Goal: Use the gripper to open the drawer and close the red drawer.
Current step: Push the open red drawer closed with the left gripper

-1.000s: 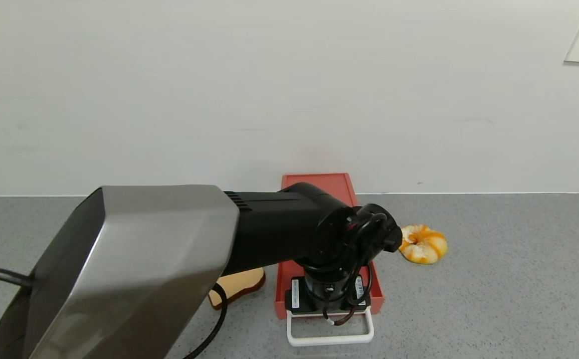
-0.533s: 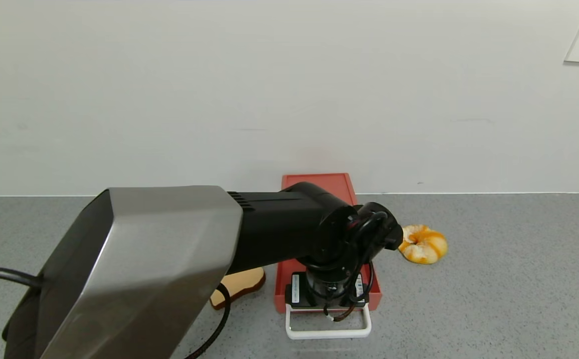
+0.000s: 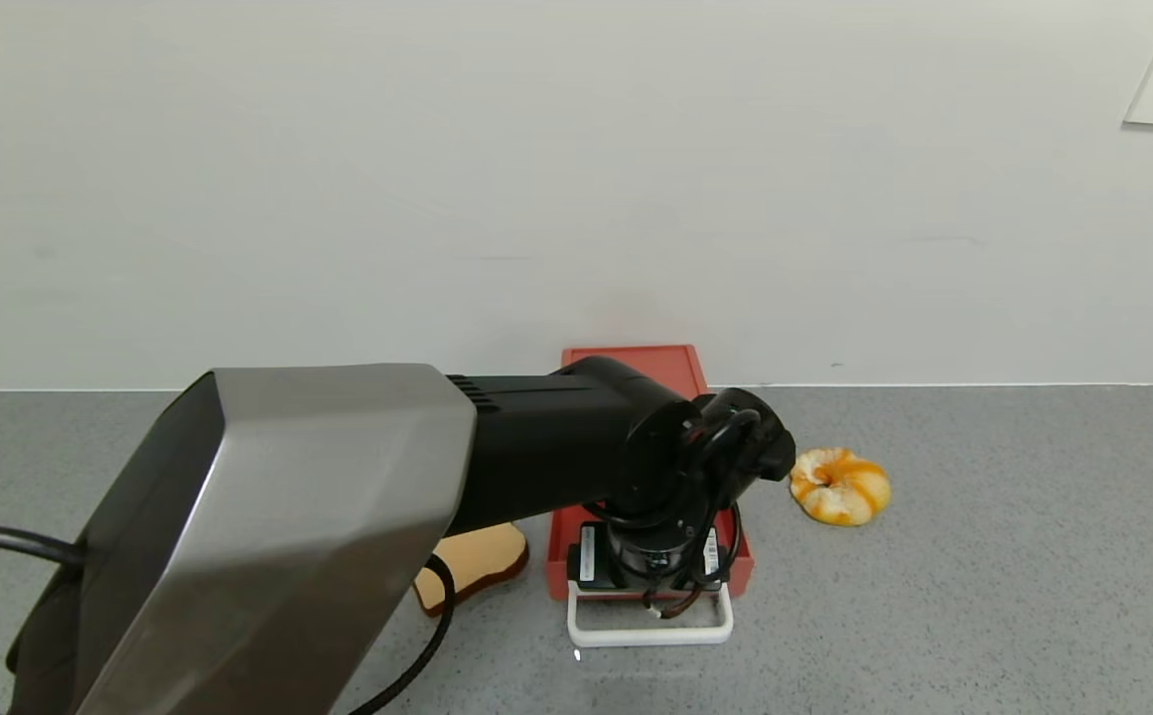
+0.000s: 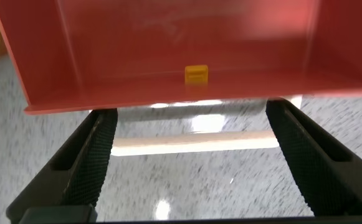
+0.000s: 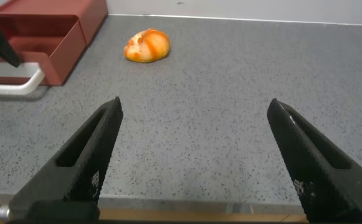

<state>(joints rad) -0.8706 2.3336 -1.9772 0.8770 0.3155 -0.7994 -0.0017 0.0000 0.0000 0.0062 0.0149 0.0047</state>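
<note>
Left pincer (image 4: 193,155) spread wide, both dark ribbed fingers (image 4: 93,158) straddling the white rectangular loop handle (image 3: 649,629) without clamping it, poised directly over the front end of the small flat salmon-red plastic drawer (image 3: 677,365). Drawer's long axis running straight away toward the wall, handle end nearest, so any push to shut lies along that line. Tray (image 4: 187,53) partly out, empty apart from a small yellow tab on its inner wall. Sitting mid-tabletop (image 3: 983,576), between a bread slice (image 3: 472,566) and a croissant-like bread roll (image 3: 841,485). Right pincer (image 5: 196,168) likewise spread, empty, hanging well off to the right; left clearly nearer.
</note>
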